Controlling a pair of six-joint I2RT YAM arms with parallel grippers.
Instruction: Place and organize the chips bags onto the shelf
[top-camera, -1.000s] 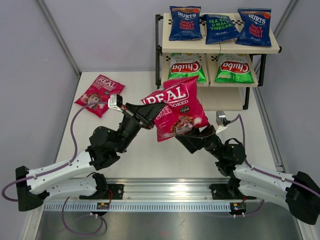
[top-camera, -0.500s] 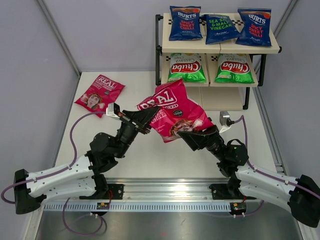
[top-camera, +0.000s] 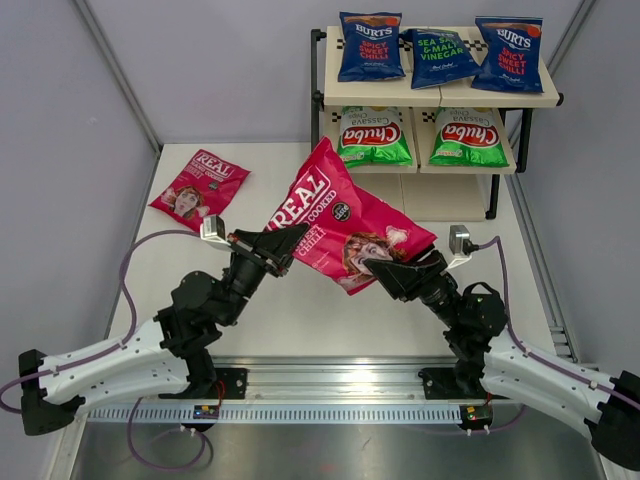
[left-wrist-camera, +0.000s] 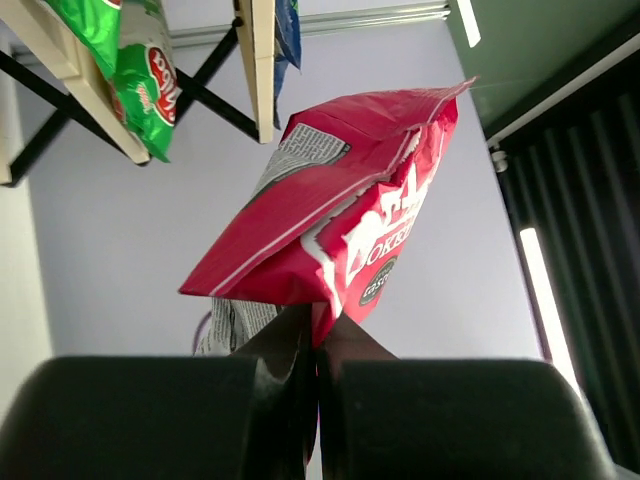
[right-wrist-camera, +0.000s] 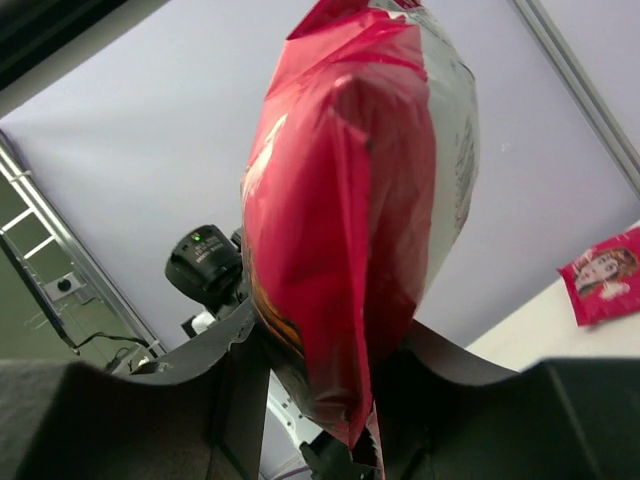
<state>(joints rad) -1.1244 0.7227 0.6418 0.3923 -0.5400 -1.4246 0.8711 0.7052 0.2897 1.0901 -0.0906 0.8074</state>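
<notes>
A pink-red REAL bag (top-camera: 345, 225) hangs in the air between both grippers, in front of the shelf (top-camera: 545, 98). My left gripper (top-camera: 290, 240) is shut on its left edge; in the left wrist view the fingers pinch the bag's seam (left-wrist-camera: 318, 325) under the bag (left-wrist-camera: 340, 210). My right gripper (top-camera: 385, 268) is closing on its lower right end; the bag (right-wrist-camera: 350, 200) fills the right wrist view. A second REAL bag (top-camera: 200, 188) lies flat on the table at far left. Three BURTS bags (top-camera: 370, 47) stand on the top board. Two Chuba bags (top-camera: 373, 137) stand on the middle board.
The shelf's lowest board (top-camera: 450, 195) shows bare beige behind the held bag. Grey walls close in both sides of the white table (top-camera: 270, 310). A metal rail (top-camera: 330, 385) runs along the near edge by the arm bases.
The held bag has turned and come lower: its top now points far left and it lies flatter. The left arm has drawn down, still gripping it, and the right gripper is closing on it.
</notes>
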